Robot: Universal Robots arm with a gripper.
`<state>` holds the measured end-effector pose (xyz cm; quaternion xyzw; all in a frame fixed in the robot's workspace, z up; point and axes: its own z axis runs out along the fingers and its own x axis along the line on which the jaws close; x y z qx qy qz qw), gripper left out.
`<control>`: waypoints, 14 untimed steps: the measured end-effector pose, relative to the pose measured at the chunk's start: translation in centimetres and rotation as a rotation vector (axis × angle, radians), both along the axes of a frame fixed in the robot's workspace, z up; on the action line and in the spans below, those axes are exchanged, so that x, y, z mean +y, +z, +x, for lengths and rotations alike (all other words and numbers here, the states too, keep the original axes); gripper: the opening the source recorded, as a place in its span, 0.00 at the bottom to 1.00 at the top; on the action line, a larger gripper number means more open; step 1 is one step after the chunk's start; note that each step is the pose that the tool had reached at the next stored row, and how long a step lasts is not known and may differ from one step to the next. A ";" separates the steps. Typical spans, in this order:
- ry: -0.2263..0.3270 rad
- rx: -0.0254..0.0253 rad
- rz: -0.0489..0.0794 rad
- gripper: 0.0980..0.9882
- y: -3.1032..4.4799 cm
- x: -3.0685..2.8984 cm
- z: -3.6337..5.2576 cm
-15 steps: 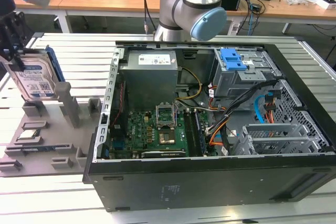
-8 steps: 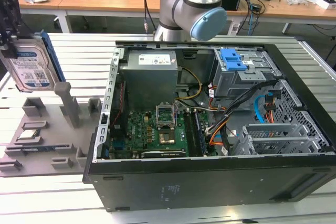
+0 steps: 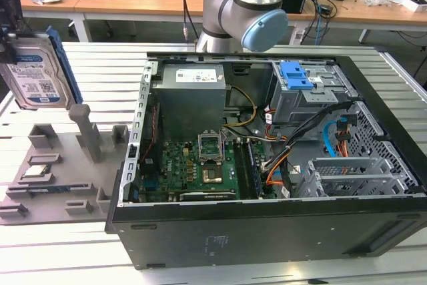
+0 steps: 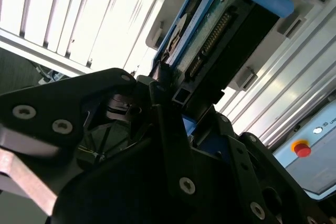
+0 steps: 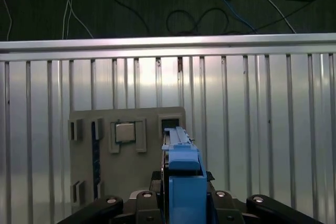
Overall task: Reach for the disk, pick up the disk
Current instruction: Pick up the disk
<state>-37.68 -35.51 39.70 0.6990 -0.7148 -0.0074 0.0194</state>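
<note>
Here, computer case (image 3: 267,231): open, on the exterior view's right.
grey tray (image 3: 60,191): left of the case.
disk (image 3: 39,65): upright in the air, far left, above the tray.
gripper (image 5: 184,203): pinching the disk between its fingers.
label (image 3: 30,88): white-and-blue barcode; print unreadable.
step: pick-up looks done; calls for a firm grip.

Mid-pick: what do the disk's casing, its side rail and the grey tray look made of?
The disk: silver-grey metal, going by its dull sheen. Its side rail: blue plastic, uniform colour, moulded steps. The tray: matte grey, likely plastic or printed; the look leaves it open.
</note>
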 end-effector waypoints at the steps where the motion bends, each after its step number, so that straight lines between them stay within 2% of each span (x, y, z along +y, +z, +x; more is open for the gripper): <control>1: 0.000 0.0000 0.000 0.30 0.33 0.01 0.01; 3: 0.000 0.0002 0.000 0.30 1.19 0.04 0.04; 7: 0.000 0.0004 0.000 0.30 2.15 0.07 0.08; 14: 0.000 0.0008 0.000 0.30 3.47 0.12 0.14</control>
